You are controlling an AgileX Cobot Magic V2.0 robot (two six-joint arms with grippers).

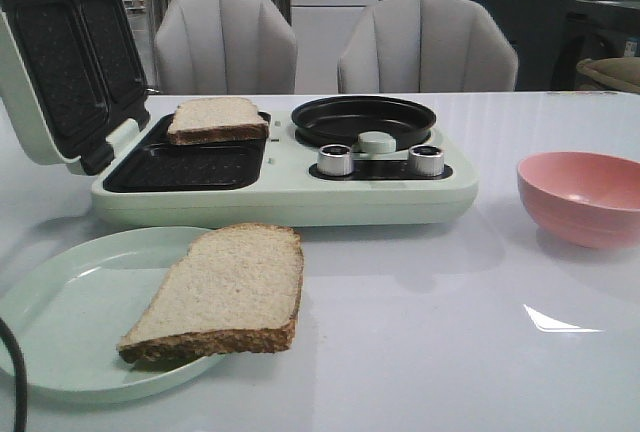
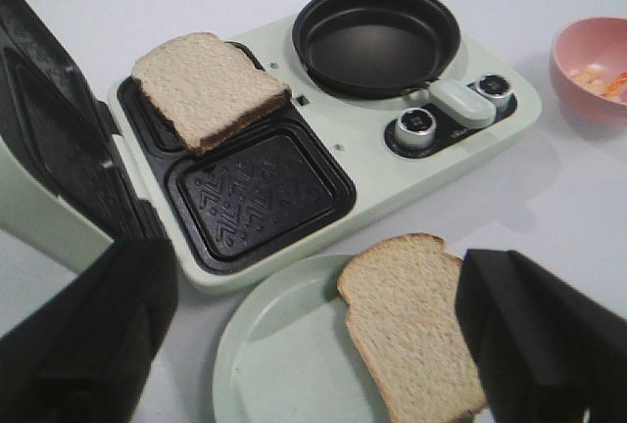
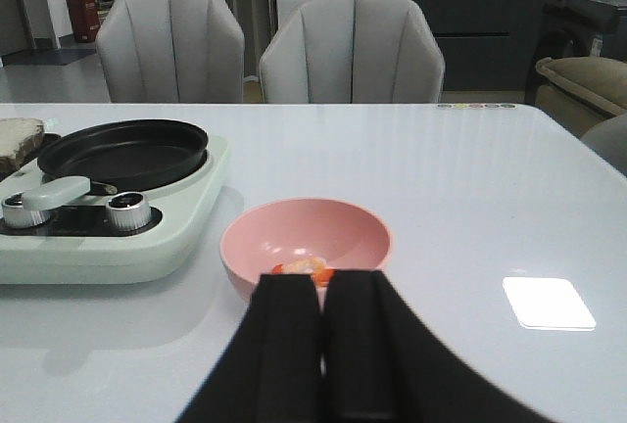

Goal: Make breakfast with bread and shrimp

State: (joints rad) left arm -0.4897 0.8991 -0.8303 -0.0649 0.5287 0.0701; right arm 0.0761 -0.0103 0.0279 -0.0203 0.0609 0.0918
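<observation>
Lying flat, bread [image 1: 225,287] rounded top pointing toward maker [image 1: 290,187].

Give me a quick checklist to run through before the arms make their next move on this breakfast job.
1. Sandwich maker lid open: ok.
2. First bread slice in the far sandwich slot: not ok, it sits tilted on the slot's edge.
3. Second bread slice reachable on the green plate: ok, overhanging the rim.
4. Left gripper open above the plate: ok.
5. Shrimp in the pink bowl: ok.
6. Right gripper ready for the shrimp: not ok, fingers closed together well back from the bowl.
</observation>
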